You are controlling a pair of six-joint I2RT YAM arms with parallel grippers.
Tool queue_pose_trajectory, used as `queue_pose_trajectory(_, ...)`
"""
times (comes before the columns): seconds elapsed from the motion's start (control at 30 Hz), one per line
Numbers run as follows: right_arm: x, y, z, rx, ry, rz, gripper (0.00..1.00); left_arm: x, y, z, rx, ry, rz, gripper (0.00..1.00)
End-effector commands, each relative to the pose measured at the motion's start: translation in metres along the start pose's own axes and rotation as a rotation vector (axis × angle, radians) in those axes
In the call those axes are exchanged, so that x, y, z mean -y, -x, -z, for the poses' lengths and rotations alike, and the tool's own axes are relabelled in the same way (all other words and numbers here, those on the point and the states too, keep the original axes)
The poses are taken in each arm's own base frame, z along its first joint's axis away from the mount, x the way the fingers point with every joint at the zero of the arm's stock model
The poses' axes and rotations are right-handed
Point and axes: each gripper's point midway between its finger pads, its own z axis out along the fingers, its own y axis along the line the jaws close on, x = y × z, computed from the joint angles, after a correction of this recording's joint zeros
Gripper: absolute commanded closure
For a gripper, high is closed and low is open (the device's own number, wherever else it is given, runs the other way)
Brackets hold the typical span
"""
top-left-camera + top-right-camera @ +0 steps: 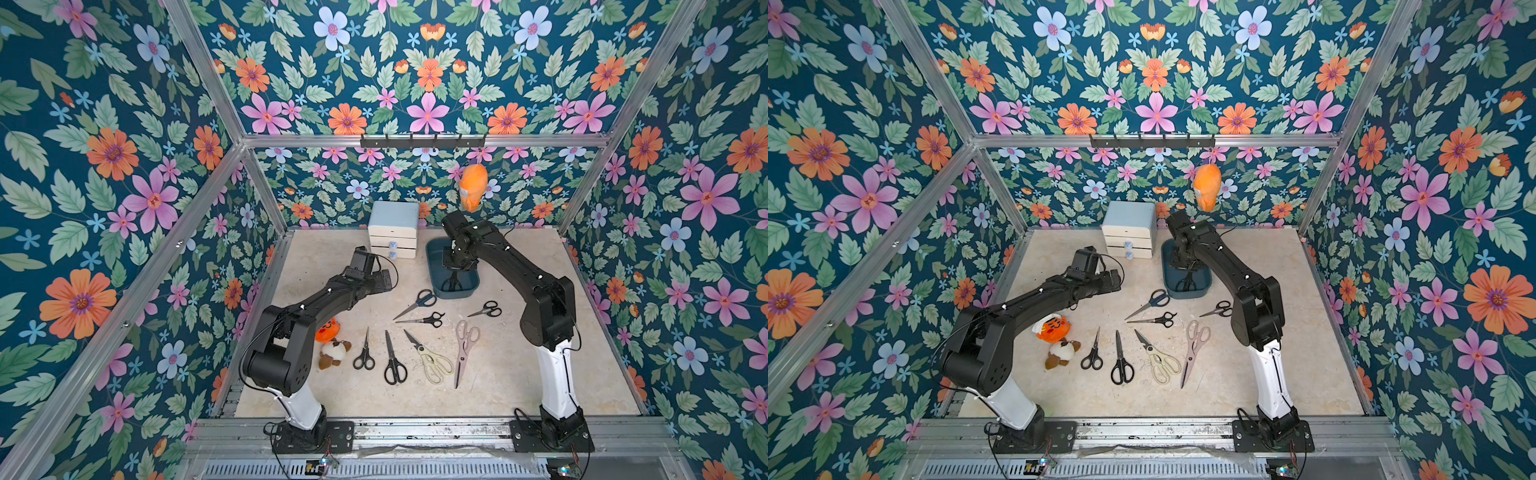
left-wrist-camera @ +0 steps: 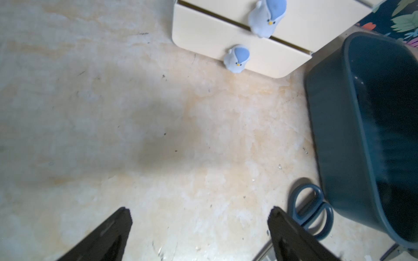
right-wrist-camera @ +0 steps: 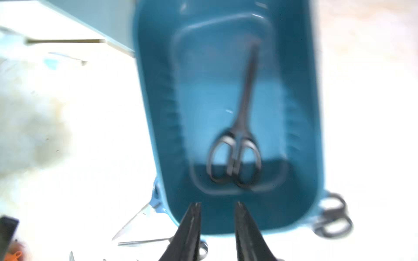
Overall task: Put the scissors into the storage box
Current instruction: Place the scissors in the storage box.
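While right tool (image 3: 218, 204) hangs low over storage box (image 3: 153, 113), jaws slightly apart and empty, a careless lift could snag the box wall and tip it. Black scissors (image 3: 236, 146) lie flat inside, just ahead of the tips, clear of them. Seven other pairs (image 1: 395, 357) lie on tabletop (image 1: 519, 374). Left tool (image 2: 199, 210) gapes wide, empty.

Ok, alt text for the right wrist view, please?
Blurred close-up: one black-handled pair of scissors lies inside the teal storage box, blades pointing away from the camera. The right end effector hangs open and empty over the box's near rim; more scissors lie outside it.
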Motion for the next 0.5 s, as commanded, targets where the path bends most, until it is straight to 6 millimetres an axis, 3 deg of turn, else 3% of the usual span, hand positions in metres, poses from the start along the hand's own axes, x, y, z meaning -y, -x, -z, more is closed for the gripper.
queue_pose_trajectory(0.0,0.033,-0.009,0.007,-0.010,-0.061,-0.144,0.72,0.012,0.009,-0.006,-0.003,-0.048,-0.014,0.01)
queue_pose_trajectory(0.17,0.073,-0.032,0.004,-0.037,-0.134,-0.282,0.81,0.019,0.013,-0.013,-0.008,-0.068,-0.038,0.01)
queue_pose_trajectory(0.47,0.109,-0.080,-0.014,-0.102,-0.220,-0.399,0.85,0.016,0.009,-0.012,-0.020,-0.059,-0.075,0.01)
